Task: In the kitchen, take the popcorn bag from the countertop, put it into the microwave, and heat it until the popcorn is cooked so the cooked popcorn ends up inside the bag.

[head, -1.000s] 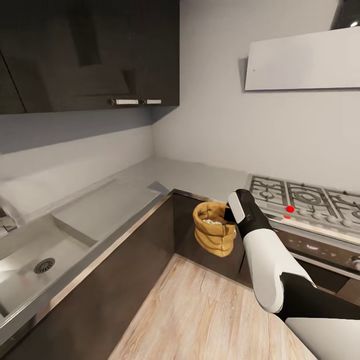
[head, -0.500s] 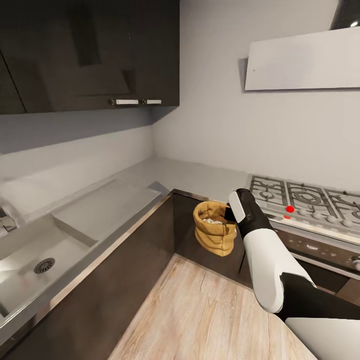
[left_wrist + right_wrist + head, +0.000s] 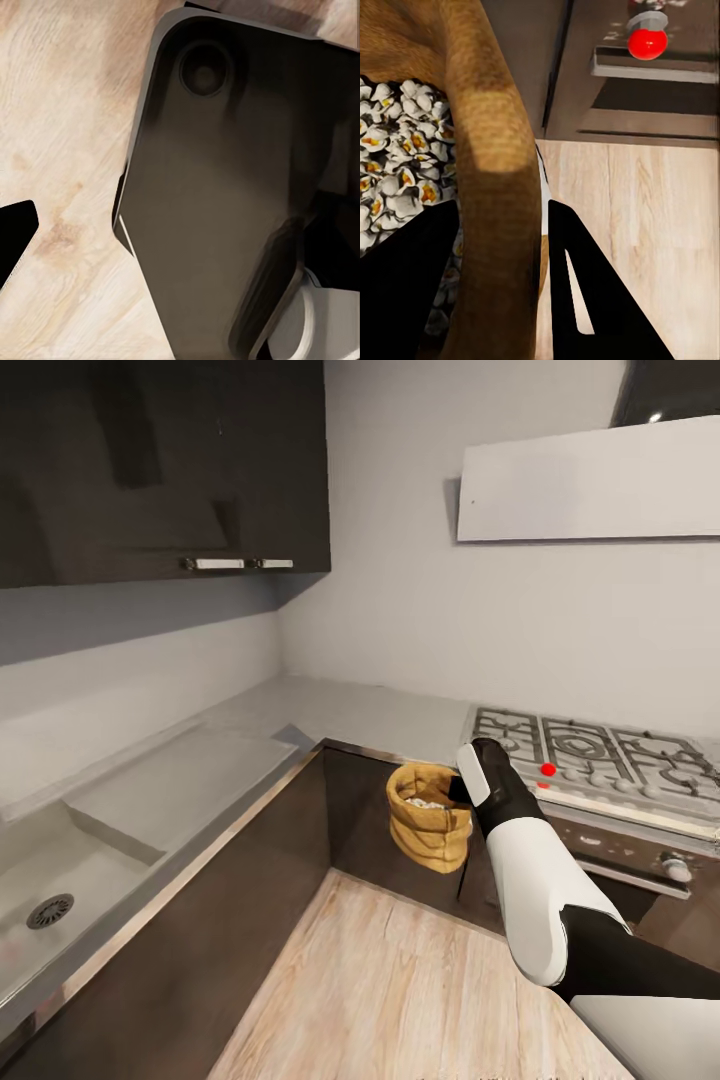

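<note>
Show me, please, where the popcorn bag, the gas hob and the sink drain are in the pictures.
popcorn bag [image 3: 428, 830]: head view, on its ribbed tan front.
gas hob [image 3: 590, 752]: head view, on the middle grate.
sink drain [image 3: 50, 910]: head view, on the round strainer.

Camera view now panned rightward.

Popcorn bag [image 3: 429, 828]: squat tan-brown paper sack, upright, mouth open, filled with white popped kernels, held in mid-air above the wood floor. Countertop [image 3: 340, 710]: glossy grey, L-shaped, over dark cabinets.
</note>
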